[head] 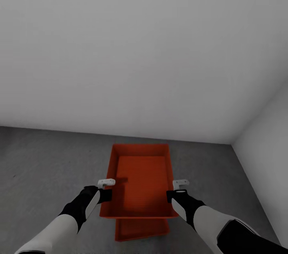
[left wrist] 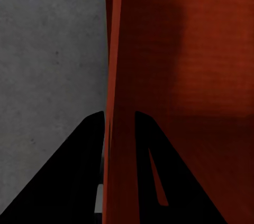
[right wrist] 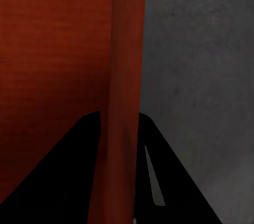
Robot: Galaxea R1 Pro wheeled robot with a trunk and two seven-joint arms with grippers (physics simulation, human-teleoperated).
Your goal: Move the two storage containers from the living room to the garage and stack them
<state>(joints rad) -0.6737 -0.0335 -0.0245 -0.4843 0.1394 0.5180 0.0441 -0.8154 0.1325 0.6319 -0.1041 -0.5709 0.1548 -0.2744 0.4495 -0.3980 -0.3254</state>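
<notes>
Two bins in play: upper bin (head: 140, 180) is hanging between both hands, lower bin (head: 141, 230) is lying on the floor (head: 48, 166) beneath, poking out at 6 o'clock. Left hand (head: 105, 184) is clenching the left wall; right hand (head: 181, 184) is pinching the right wall. Risk: bins are sitting offset, so releasing now could leave the stack skewed or tipping.
</notes>
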